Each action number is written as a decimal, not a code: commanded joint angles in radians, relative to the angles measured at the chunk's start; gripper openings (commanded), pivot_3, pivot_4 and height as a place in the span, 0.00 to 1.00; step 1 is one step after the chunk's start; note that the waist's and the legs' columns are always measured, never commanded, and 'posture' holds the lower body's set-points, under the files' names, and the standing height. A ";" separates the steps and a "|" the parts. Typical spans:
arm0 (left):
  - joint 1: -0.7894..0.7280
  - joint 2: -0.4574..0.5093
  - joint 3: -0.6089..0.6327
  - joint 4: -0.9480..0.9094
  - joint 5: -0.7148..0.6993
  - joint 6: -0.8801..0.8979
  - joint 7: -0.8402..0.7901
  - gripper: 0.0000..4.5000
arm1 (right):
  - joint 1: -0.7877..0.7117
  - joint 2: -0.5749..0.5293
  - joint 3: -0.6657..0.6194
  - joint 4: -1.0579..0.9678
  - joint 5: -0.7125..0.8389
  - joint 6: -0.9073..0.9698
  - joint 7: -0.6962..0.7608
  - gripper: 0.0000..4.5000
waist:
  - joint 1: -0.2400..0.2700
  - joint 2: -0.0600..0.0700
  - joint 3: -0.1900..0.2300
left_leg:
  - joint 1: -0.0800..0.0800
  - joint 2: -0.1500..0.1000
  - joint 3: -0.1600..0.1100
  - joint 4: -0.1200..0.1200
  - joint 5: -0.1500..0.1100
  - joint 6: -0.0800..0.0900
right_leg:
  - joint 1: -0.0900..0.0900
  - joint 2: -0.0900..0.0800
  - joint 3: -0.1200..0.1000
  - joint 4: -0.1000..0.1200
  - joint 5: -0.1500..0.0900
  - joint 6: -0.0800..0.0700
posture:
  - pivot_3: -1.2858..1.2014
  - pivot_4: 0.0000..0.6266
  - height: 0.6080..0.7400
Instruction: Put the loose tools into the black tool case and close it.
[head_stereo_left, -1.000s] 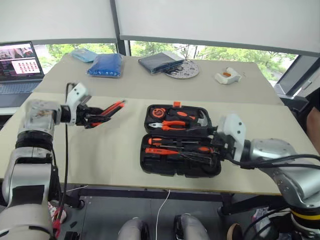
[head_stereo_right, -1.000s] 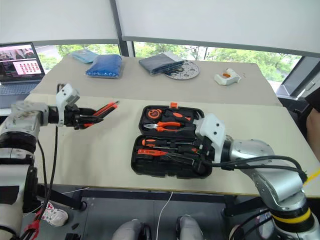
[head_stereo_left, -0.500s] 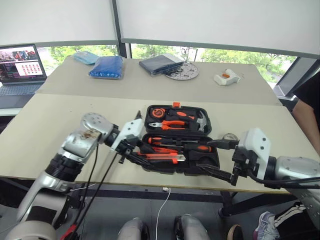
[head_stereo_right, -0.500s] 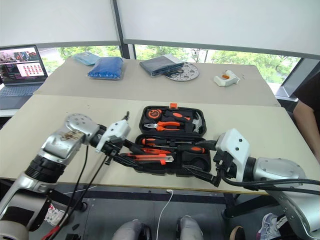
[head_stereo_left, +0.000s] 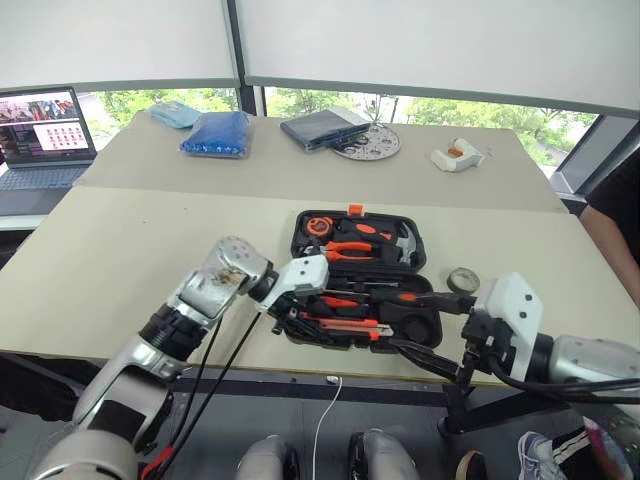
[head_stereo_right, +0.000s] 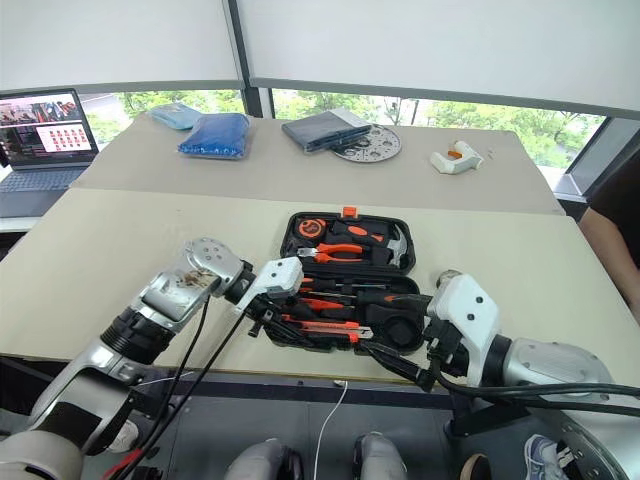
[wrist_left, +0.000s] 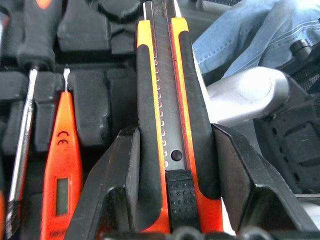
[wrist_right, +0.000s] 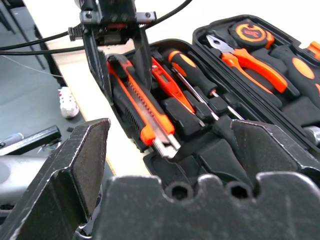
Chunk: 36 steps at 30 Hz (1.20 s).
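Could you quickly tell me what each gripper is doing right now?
Left gripper: shut on the orange-and-black utility knife.
Right gripper: open, holding nothing.
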 joint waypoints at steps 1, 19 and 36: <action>-0.034 -0.017 0.000 0.043 0.009 -0.021 -0.010 0.37 | 0.008 -0.003 -0.037 -0.036 0.018 -0.003 -0.025 1.00 | -0.001 0.000 0.000 | 0.000 0.000 0.000 0.000 0.000 0.000 | 0.000 0.000 0.000 0.000 0.000 0.000 | 0.52 0.24 0.84; -0.027 0.000 0.097 0.040 -0.045 -0.040 -0.011 0.50 | -0.015 -0.011 0.009 -0.002 -0.011 -0.041 -0.020 1.00 | 0.003 0.000 0.000 | -0.001 0.000 -0.002 0.003 -0.002 0.003 | 0.002 -0.001 0.000 -0.001 0.000 0.001 | 0.52 0.24 0.84; 0.011 0.023 -0.045 0.156 0.131 -0.329 -0.067 0.01 | -0.017 -0.018 -0.022 0.066 -0.061 -0.050 -0.008 1.00 | 0.002 0.001 -0.001 | 0.000 0.000 -0.002 0.003 -0.002 0.003 | 0.003 -0.001 -0.001 -0.002 0.000 0.001 | 0.52 0.24 0.84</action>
